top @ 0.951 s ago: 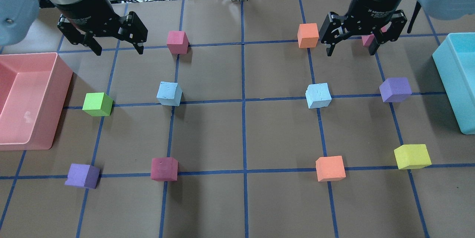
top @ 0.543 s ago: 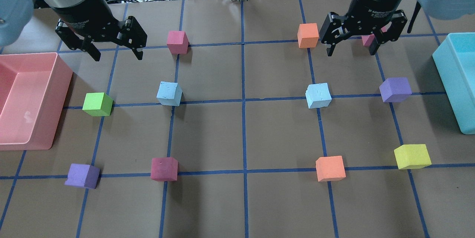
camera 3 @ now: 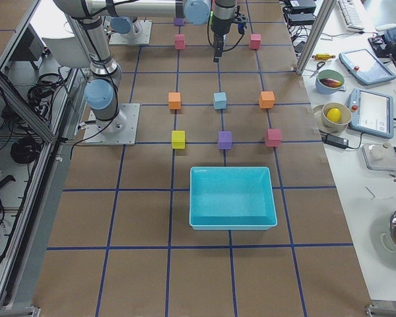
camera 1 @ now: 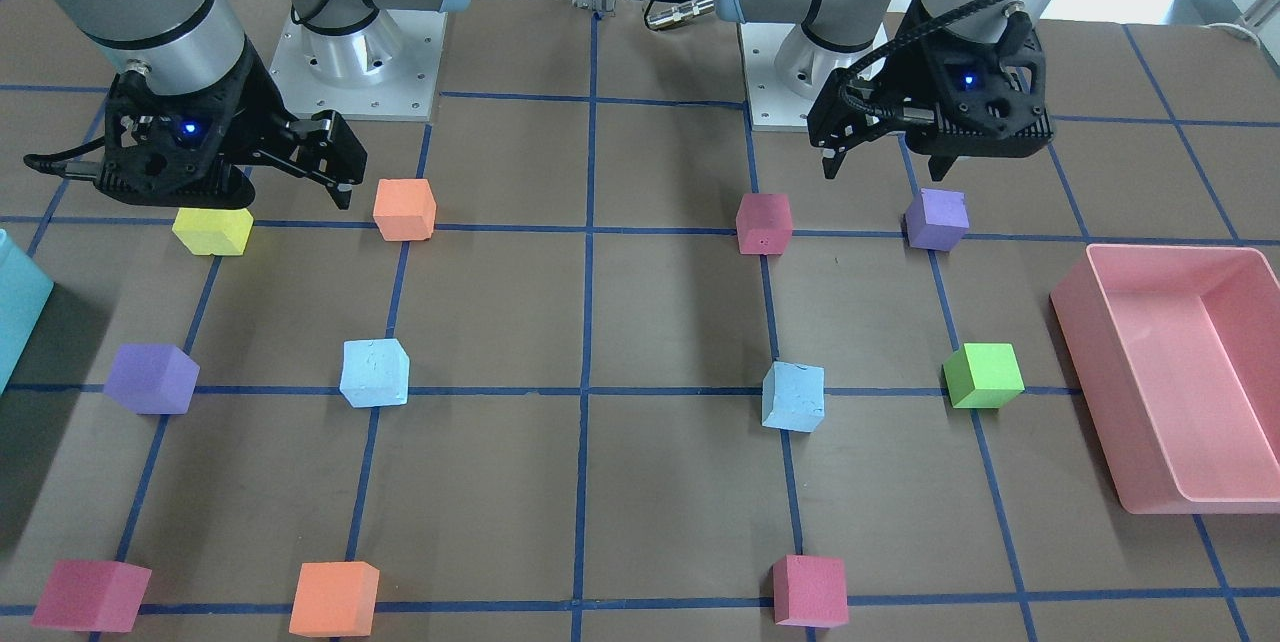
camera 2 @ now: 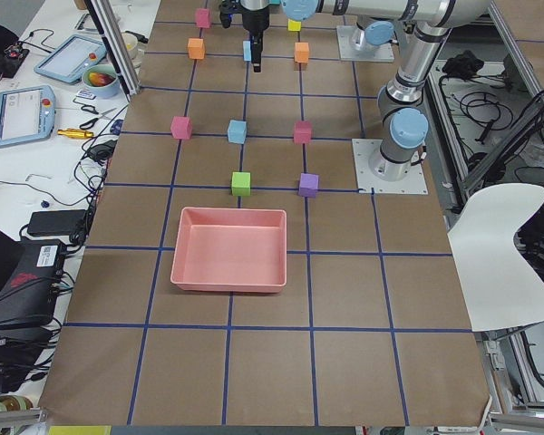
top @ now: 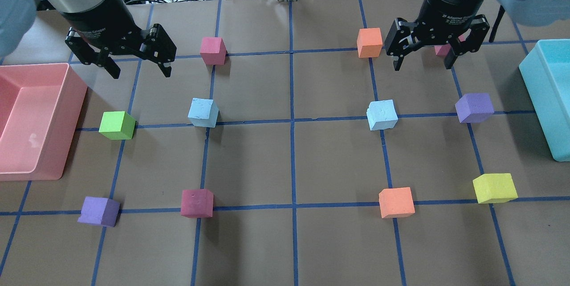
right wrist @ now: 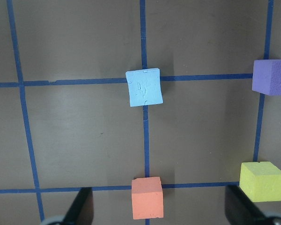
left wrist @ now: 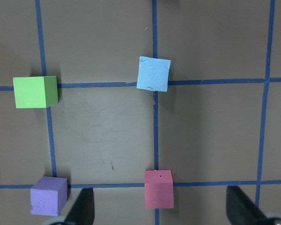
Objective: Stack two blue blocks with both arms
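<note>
Both open in the upper frame, left pincer (top: 141,68) and right pincer (top: 422,63) risk descending off-centre and shoving the left blue block (top: 203,112) or right blue block (top: 382,115).

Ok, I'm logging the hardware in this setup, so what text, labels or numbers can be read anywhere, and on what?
"Adaptive Gripper": white print on the black body of the right gripper, overhead view; the short mark before it is too blurred to read.
"Adaptive Gripper": seemingly the same print on the left gripper, fainter and only partly legible.
Tablet on the side bench: screen too small to read.
Blue block on the left and on the right: no text.
</note>
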### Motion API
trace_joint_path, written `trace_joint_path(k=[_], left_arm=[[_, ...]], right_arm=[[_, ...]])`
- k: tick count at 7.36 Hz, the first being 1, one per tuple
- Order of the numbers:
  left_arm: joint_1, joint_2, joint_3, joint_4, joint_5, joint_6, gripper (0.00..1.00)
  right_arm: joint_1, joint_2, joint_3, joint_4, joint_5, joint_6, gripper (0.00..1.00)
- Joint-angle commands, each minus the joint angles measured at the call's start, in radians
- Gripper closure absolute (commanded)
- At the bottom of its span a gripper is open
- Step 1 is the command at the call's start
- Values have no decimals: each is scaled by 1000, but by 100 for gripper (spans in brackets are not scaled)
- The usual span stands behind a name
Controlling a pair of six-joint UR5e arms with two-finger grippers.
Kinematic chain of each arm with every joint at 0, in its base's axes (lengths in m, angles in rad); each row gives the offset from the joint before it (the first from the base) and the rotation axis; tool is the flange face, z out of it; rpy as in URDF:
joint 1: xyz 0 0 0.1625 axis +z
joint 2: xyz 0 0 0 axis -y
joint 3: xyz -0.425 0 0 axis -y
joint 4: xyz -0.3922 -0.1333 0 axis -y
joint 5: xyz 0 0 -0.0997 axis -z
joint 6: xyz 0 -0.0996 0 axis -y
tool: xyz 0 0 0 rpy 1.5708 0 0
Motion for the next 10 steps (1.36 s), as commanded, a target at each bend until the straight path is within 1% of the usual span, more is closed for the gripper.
trace_joint_path(k=[1,2,4,5,6,7,9,10], left_arm=[[-2,-6,0,0,-8,2,0],[-2,-9,1,9,-5,12,0],[0,-12,0,11,1,14,0],[0,-14,1,14,1,15,0],[-2,-17,3,16,0,12,0],[-2,-12,3,14,1,12,0],[10,-4,0,3,8,50,0],[17,-24,0,10,8,83,0]], right_arm=[[0,2,3,-3,0,0,0],[0,13,5,-11,3,-20,0],[0,71,11,-76,0,-23,0],[0,100,34,-104,0,-23,0],[-3,135,63,-174,-1,-41,0],[-5,169,86,-229,-4,-98,0],[-5,255,108,-338,-1,-103,0],[-5,274,128,-339,2,-103,0]])
